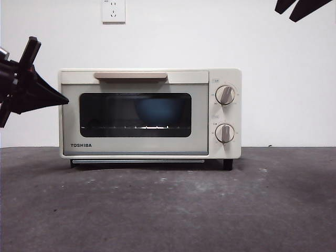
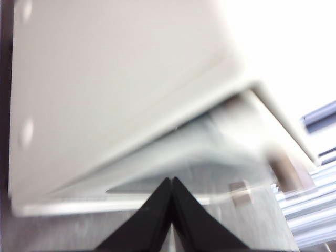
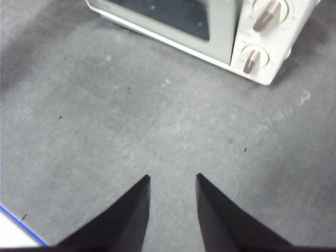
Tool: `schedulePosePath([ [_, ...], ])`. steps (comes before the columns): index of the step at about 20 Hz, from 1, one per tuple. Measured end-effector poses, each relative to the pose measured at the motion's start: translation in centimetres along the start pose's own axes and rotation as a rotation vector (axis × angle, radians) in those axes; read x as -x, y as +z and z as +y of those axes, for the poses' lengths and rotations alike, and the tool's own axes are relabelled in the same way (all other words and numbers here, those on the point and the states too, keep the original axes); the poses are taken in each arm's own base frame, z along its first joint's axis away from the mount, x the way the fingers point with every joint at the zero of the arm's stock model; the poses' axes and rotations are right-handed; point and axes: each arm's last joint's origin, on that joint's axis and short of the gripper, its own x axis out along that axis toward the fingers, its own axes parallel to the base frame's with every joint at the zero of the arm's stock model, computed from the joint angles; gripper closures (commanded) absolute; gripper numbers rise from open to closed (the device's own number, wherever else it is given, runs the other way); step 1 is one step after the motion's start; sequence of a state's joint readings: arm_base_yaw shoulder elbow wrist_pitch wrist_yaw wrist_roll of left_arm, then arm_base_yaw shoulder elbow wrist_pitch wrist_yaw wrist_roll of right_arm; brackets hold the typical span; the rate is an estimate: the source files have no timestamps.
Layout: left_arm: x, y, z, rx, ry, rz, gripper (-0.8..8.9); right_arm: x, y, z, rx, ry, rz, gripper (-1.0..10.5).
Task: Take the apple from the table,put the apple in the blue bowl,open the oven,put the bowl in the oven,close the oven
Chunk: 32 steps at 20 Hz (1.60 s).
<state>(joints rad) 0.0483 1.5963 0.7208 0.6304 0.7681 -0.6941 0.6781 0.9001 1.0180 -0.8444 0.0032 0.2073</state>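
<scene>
My left gripper (image 1: pixel 62 99) hangs at the oven's (image 1: pixel 149 113) left side, its jaws pressed together on nothing, the tip just beside the cream wall. The oven door is closed; the blue bowl (image 1: pixel 159 110) shows dimly behind the dark glass. My right gripper (image 3: pixel 172 181) waits above the tabletop (image 3: pixel 131 115), jaws slightly apart, empty

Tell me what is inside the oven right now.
Through the dark glass of the closed oven, the blue bowl shows dimly on the wire rack. Whether the apple sits in it cannot be seen: the bowl's wall and the tinted glass hide it.
</scene>
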Motion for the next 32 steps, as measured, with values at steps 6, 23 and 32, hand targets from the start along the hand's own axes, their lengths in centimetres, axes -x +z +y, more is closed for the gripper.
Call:
schedulePosePath([
  [6,-0.1,0.0,-0.3,0.0,-0.024,0.017,8.07,0.0,-0.1,0.0,-0.008,-0.001,0.005,8.1],
  [23,3.8,-2.8,-9.8,-0.266,0.202,0.122,8.06,-2.4,0.0,0.4,0.021,0.155,-0.148,8.1],
  [32,8.8,-5.1,-14.5,-0.454,0.312,0.127,8.06,-4.4,-2.1,0.1,0.048,0.236,-0.363,8.5],
])
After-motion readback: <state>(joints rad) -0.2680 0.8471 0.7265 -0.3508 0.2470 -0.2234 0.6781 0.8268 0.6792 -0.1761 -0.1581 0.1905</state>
